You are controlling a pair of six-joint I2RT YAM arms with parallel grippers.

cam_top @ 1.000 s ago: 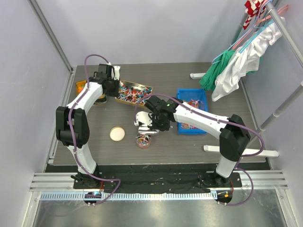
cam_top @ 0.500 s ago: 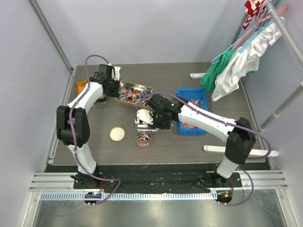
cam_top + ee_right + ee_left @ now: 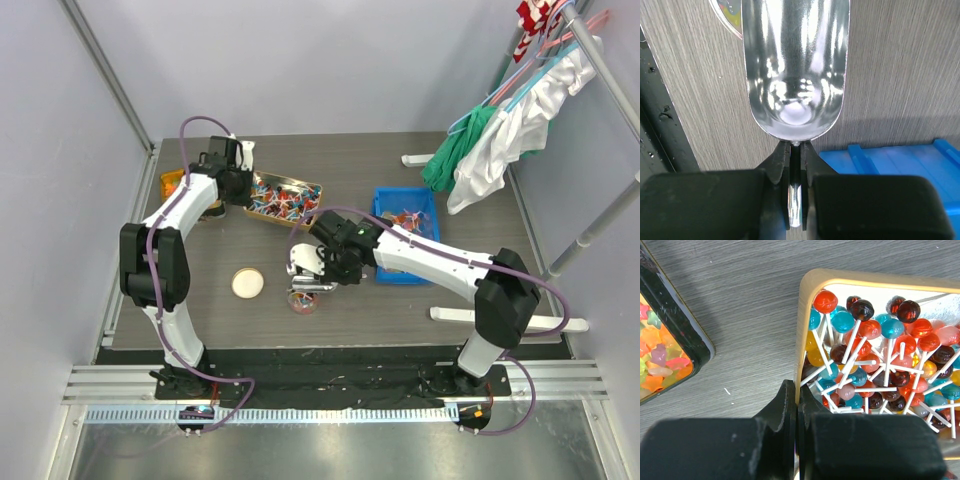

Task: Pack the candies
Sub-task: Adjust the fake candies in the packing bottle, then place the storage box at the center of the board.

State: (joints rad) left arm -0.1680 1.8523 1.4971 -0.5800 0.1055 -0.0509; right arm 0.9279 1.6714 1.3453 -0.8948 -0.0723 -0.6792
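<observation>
My right gripper (image 3: 320, 264) is shut on the handle of a shiny metal scoop (image 3: 303, 268). It holds the scoop just above a small clear jar (image 3: 302, 299) with candies in it. In the right wrist view the gripper (image 3: 796, 148) pinches the handle, the scoop bowl (image 3: 796, 65) is empty, and the jar's rim (image 3: 728, 15) shows at top left. More wrapped candies (image 3: 405, 217) lie in the blue bin (image 3: 428, 200). My left gripper (image 3: 242, 190) is shut on the rim of a gold tray (image 3: 805, 315) of lollipops (image 3: 880, 350), as the left wrist view (image 3: 796, 390) shows.
A round cream lid (image 3: 247, 283) lies left of the jar. A black tin (image 3: 687, 335) of star-shaped gummies (image 3: 657, 360) stands left of the gold tray. Clothes (image 3: 500, 130) hang on a rack at the back right. A corner of the blue bin (image 3: 895, 160) lies beside my right gripper.
My right gripper with the scoop went a little away from the jar, then came back towards it and nearer the front. The left arm has not moved.
</observation>
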